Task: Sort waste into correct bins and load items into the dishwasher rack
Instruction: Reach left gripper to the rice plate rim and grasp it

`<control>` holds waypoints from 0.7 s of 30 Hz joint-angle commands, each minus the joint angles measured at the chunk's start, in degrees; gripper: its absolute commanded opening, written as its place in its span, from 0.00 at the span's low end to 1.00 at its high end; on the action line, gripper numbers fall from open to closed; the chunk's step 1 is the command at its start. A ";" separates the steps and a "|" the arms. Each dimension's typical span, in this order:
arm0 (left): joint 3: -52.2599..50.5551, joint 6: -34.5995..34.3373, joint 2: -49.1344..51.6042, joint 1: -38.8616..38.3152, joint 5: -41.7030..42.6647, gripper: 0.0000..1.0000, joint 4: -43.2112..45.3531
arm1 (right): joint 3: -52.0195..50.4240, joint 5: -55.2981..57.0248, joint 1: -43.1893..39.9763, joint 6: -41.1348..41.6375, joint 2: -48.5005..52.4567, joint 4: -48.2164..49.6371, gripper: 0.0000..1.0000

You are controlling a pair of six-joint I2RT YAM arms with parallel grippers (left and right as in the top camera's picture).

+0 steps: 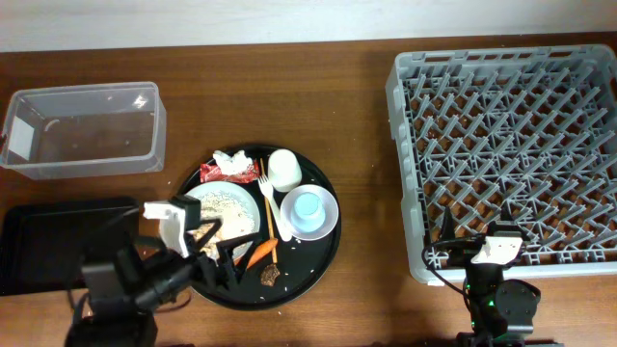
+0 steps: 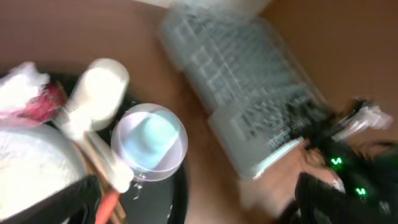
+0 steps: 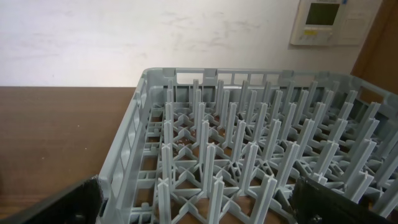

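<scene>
My left fingers (image 2: 59, 202) are spread wide and hold nothing. They hover over the near side of the round black tray (image 1: 323, 255), right by the orange carrot (image 1: 260, 253) and the small dark scrap (image 1: 271, 276). Just beyond is the white plate (image 1: 249, 196) with its beige rice heap (image 1: 224, 207), and the white fork (image 1: 267, 204) lies along its right rim. Next comes the white bowl (image 1: 331, 222), with the light-blue cup (image 1: 308, 207) sitting inside it. Further back are the white cup (image 1: 284, 170), red wrapper (image 1: 224, 174) and crumpled white paper (image 1: 228, 158) — the wrapper's print is too blurred to read. Off to my left lies the flat black tray (image 1: 48, 241), with the clear tub (image 1: 82, 130) behind it on the worktop (image 1: 289, 87). My right fingers (image 3: 339, 202) are apart too and empty, at the near wall of the grey dishwasher rack (image 3: 205, 162). On the far wall is a control panel (image 3: 323, 22) — its lettering is too small to make out.
</scene>
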 commanded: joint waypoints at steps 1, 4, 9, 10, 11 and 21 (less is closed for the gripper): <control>9.53 2.27 4.17 -2.78 -16.83 0.99 -7.65 | -0.42 0.09 -0.07 -0.20 -0.37 -0.22 0.99; 10.91 1.75 5.07 -4.15 -14.71 0.99 -7.50 | -0.42 0.09 -0.07 -0.20 -0.37 -0.24 0.99; 10.75 -0.92 7.08 -4.15 -14.47 0.99 -8.61 | -0.42 0.09 -0.07 -0.20 -0.37 -0.24 0.99; 10.88 -1.22 8.15 -4.44 -14.49 0.99 -9.11 | -0.42 0.09 -0.07 -0.20 -0.37 -0.22 0.99; 11.15 -1.22 9.57 -5.09 -15.17 0.99 -9.79 | -0.42 0.09 -0.07 -0.20 -0.37 -0.22 0.99; 13.64 -10.75 36.28 -25.46 -40.85 0.99 -9.07 | -0.42 0.09 -0.07 -0.20 -0.37 -0.22 0.99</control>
